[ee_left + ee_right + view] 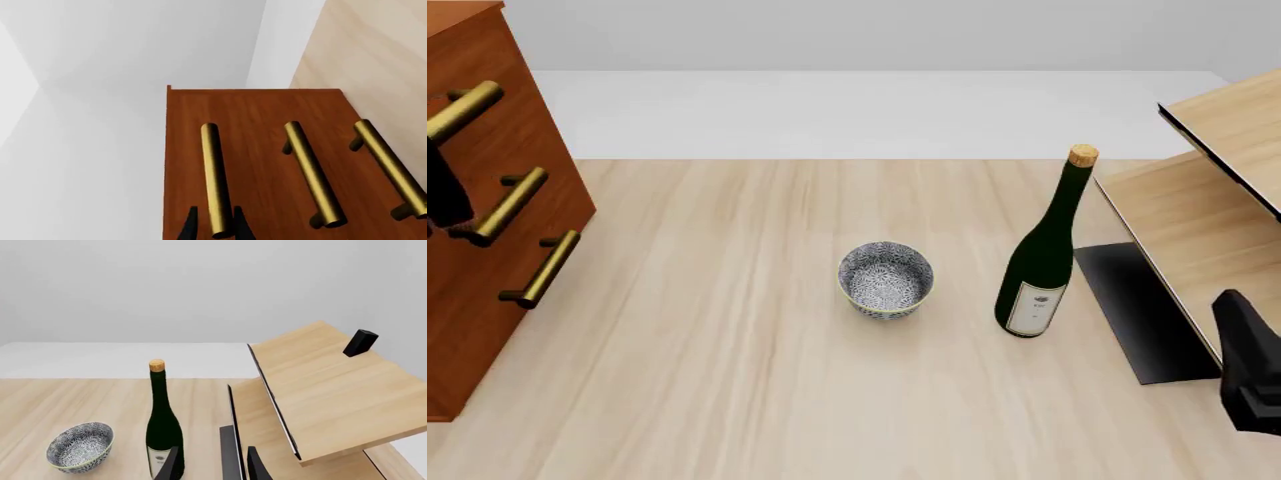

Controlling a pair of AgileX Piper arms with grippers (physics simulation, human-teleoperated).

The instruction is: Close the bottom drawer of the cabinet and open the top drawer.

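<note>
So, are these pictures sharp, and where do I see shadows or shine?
All three views are sharp, with no blur. Front view: only soft shading under the bowl and the bottle, no hard shadows. Left wrist view: long bright highlights run along the brass handles of the cabinet. Right wrist view: even flat light, with the shelf unit tilted in the frame.

table (734, 400): wood | on it: cabinet (481, 250), bowl (885, 279), bottle (1044, 255), shelf unit (1201, 220)
</note>
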